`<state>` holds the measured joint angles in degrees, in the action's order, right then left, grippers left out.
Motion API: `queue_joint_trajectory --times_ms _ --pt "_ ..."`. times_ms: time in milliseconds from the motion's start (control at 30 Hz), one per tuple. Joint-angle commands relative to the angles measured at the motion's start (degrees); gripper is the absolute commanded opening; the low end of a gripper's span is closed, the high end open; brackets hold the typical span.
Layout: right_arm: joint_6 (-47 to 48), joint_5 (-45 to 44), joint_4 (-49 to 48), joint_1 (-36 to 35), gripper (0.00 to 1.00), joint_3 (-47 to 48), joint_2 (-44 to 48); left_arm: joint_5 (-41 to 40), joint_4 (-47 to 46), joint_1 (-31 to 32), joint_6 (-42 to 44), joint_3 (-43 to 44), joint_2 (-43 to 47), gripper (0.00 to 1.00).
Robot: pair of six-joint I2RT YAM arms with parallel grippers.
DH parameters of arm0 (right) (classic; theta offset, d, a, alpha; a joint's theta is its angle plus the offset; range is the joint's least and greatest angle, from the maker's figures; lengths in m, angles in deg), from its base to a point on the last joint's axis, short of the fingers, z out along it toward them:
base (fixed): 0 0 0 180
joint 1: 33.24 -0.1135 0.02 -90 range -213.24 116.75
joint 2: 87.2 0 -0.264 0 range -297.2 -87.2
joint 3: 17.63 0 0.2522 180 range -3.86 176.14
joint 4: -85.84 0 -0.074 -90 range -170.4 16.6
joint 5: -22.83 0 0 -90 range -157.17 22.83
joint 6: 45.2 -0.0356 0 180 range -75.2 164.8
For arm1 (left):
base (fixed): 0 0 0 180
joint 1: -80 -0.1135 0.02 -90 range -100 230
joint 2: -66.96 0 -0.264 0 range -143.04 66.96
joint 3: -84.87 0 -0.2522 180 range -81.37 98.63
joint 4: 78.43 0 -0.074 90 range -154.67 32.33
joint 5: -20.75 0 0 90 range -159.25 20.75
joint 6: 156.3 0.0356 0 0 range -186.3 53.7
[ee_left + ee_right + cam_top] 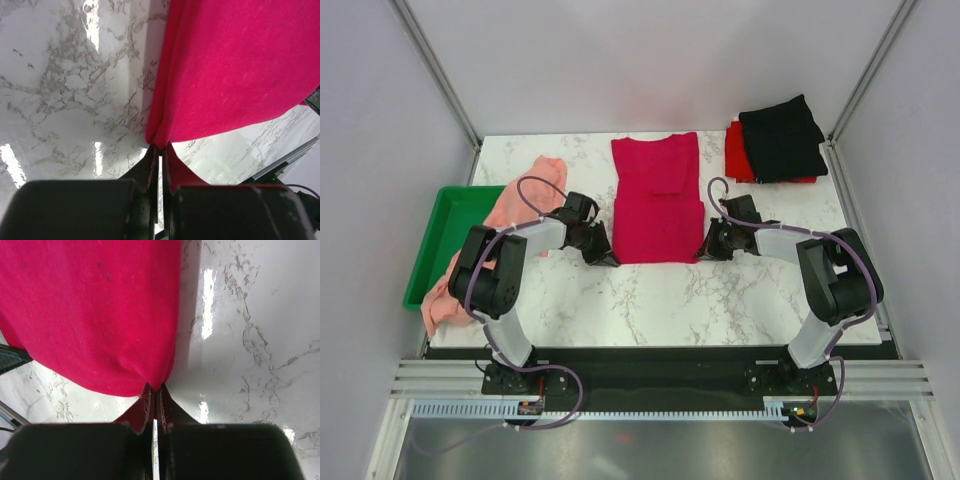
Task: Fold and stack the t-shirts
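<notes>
A crimson t-shirt (658,198) lies flat and partly folded in the middle of the marble table. My left gripper (603,256) is shut on its near left corner; in the left wrist view the cloth (235,70) bunches into the closed fingertips (159,146). My right gripper (708,248) is shut on the near right corner, where the fabric (95,315) pinches into the tips (156,390). A black t-shirt (782,137) lies folded on a bright red t-shirt (736,152) at the back right. A salmon-pink t-shirt (510,215) lies crumpled at the left.
A green plastic tray (445,225) sits off the table's left edge, with the pink shirt draped over its right rim. Metal frame posts rise at both back corners. Bare marble lies between the crimson shirt and the arm bases.
</notes>
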<state>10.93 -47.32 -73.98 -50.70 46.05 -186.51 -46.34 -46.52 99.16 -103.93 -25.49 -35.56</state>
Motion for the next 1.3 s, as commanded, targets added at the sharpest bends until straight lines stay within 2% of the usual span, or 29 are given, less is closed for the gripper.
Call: queue_joint_trajectory --times_ms 0,267,567,700,833,933,1033,1133,1267 --pt "1.3 -1.2 0.9 0.1 0.0 -0.2 -0.9 -1.6 -1.3 0.7 -0.8 0.5 0.3 0.02" --pt "0.4 -0.4 2.0 0.2 0.0 -1.8 3.4 -4.8 -0.3 1.1 -0.8 -3.1 9.1 0.02" --pt "-0.5 -0.4 8.3 -0.2 0.0 -5.3 15.3 -3.6 2.5 2.4 -2.7 -9.9 21.6 0.02" --pt "-0.1 -1.8 14.9 -0.7 0.0 -6.7 24.6 -5.8 6.5 5.9 -5.1 -11.6 30.4 0.02" --pt "-1.6 -3.2 24.4 -1.7 0.0 -5.1 33.5 -8.8 14.7 11.4 -8.6 -9.4 39.7 0.02" --pt "-3.0 -4.0 29.4 -2.1 0.0 -1.8 38.0 -10.6 18.4 12.0 -10.0 -6.6 44.1 0.02" --pt "-2.1 -5.4 33.0 -2.0 0.0 4.4 37.7 -12.9 22.5 12.0 -8.8 -1.2 44.3 0.02" --pt "0.2 -7.8 35.3 -2.0 0.0 11.3 33.6 -16.7 25.4 12.0 -6.0 5.5 41.2 0.02" --pt "2.2 -9.0 35.7 -1.5 0.0 17.9 26.5 -18.4 26.8 10.5 -3.2 12.8 32.6 0.02"
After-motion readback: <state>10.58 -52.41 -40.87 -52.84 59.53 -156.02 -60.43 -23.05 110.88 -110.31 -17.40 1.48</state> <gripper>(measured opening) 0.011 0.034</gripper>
